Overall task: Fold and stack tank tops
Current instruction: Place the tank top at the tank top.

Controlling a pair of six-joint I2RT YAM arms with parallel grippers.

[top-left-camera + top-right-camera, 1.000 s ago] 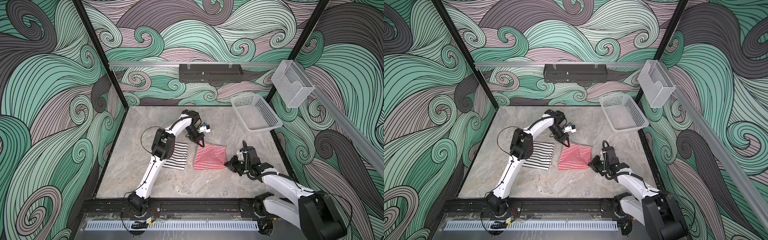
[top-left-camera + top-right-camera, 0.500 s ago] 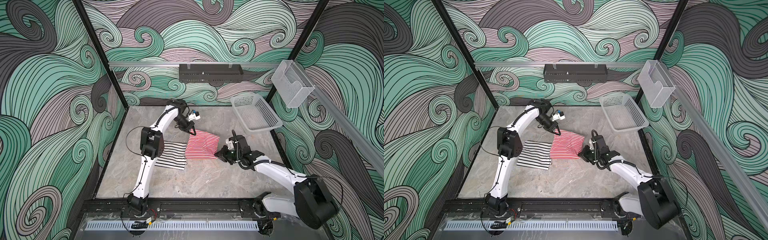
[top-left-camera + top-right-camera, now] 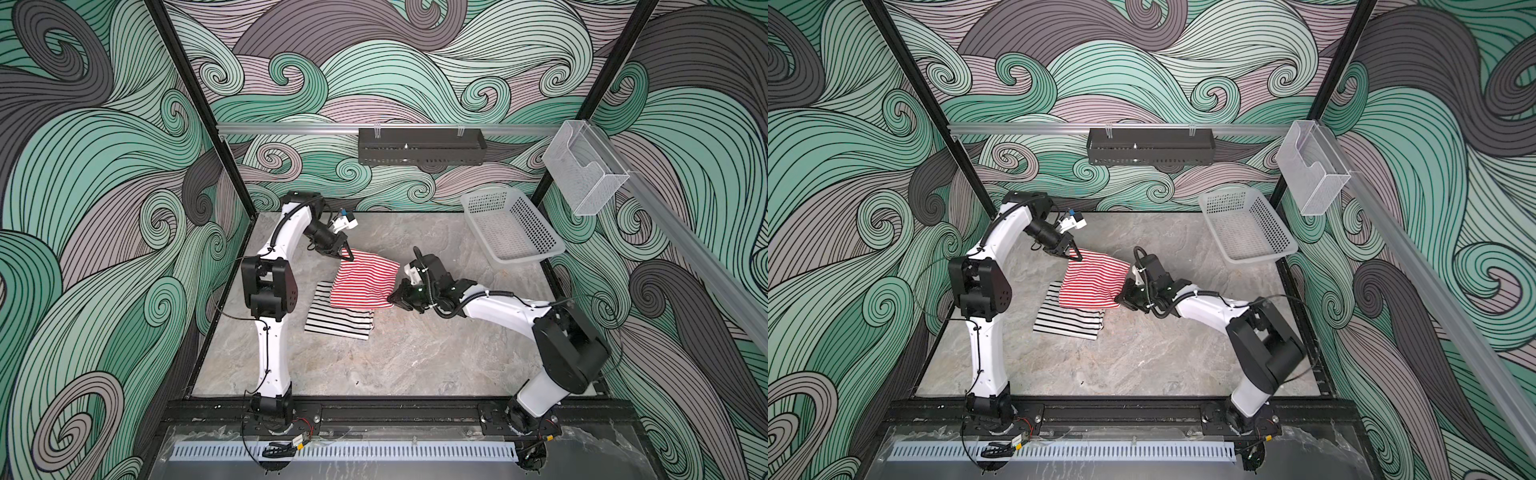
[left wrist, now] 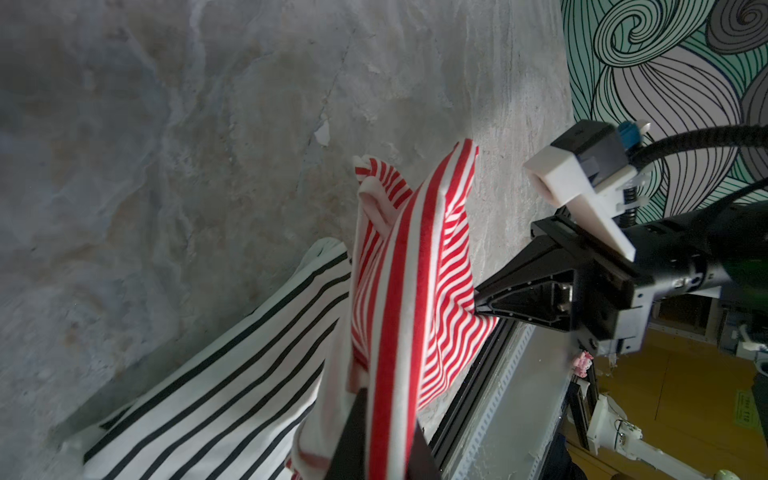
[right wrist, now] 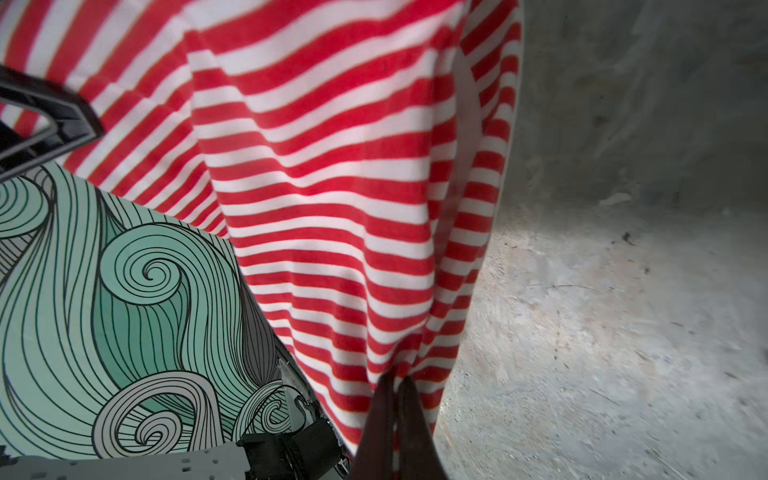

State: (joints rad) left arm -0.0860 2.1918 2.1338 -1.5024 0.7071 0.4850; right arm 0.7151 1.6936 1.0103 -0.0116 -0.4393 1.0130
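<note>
**Reference.** We take the black-and-white tank top (image 3: 338,322) as our landmark. It lies folded flat on the desk (image 3: 374,374).

**Position.** The red-and-white tank top (image 3: 363,282) is lifted off the desk and slung between both pincers. In both top views it hangs over the far part of the black-and-white tank top. We cannot tell whether its lowest fold touches that top.

**Pincers.** The left pincer (image 3: 345,254) is clamped on one upper corner of the red garment, beyond the far edge of the black-and-white tank top. The right pincer (image 3: 392,297) is clamped on the opposite corner, just beside the landmark on the right arm's side. The right wrist view shows cloth nipped between closed fingertips (image 5: 376,424).

**Handling, in our judgement.**
- The garment is light, soft knit with no stiffness. It sags between the two grips and bunches at each pinch.
- It is not fragile and should stretch rather than tear.
- The main risk is that the folded layers slide apart if only the outer layer is caught.
- A white-trimmed loop (image 4: 372,203) already pokes loose from the bundle.

**Recommendation.** We advise holding two corners of one edge, through every layer. The span should be kept lightly taut. Both ends should come down evenly, so the edges land square on the black-and-white tank top.
</note>
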